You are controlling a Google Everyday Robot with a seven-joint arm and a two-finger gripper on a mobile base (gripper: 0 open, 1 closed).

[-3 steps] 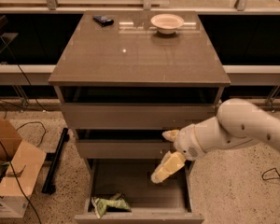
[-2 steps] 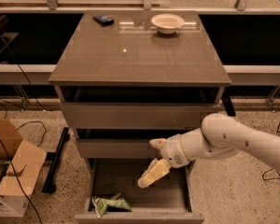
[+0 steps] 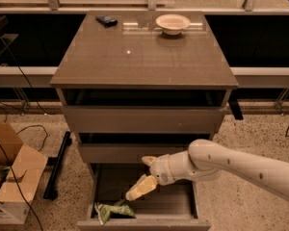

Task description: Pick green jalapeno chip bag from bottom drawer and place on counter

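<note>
Change since earlier frames: the gripper (image 3: 136, 177) has come down and leftward, from in front of the middle drawer (image 3: 115, 153) into the opening of the bottom drawer (image 3: 144, 223). The arm (image 3: 241, 165) has dropped with it. The green jalapeno chip bag (image 3: 113, 210) has not shifted.
Gripper position: over the open bottom drawer, left of centre, reaching in from the right and angled down toward the front left corner.
Jaws: spread wide apart, holding nothing. One pale finger (image 3: 141, 188) slants down-left into the drawer. The other shows only as a short tip up by the middle drawer's front.
Bag position: lying crumpled on the drawer floor in the front left corner, against the front panel.
Bag relative to jaws: below and left of the lower fingertip and near it, outside the gap between the jaws. Whether the tip touches the foil cannot be told.
Worktop (image 3: 144, 61): glossy; carries a white bowl (image 3: 172, 23) at the back right and a small dark object (image 3: 106, 20) at the back left.
Floor, left: an open cardboard box (image 3: 12, 177) and loose cables.
Hidden or cut off: the arm runs out of the right edge. The wrist covers the back right of the drawer floor. The drawer's front panel is clipped by the bottom edge. The print on the bag is illegible, and the dark object is not identifiable.
</note>
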